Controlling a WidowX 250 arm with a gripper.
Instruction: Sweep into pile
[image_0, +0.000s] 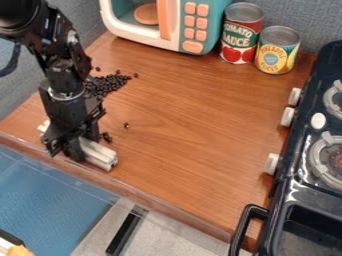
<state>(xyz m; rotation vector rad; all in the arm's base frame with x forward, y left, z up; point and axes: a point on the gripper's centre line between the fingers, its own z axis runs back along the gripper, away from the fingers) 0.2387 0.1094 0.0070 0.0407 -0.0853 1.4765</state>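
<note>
Below and to the left of the toy microwave, the tool pinches a whitish bar low over the desk. Nearer the microwave, also below its left side, dark beans lie clustered, with a few strays between them and the bar.

Your gripper grips a pale bar near the counter's front edge. Dark beans lie piled behind it, a few scattered, with a toy microwave, two cans and a stove beyond.
</note>
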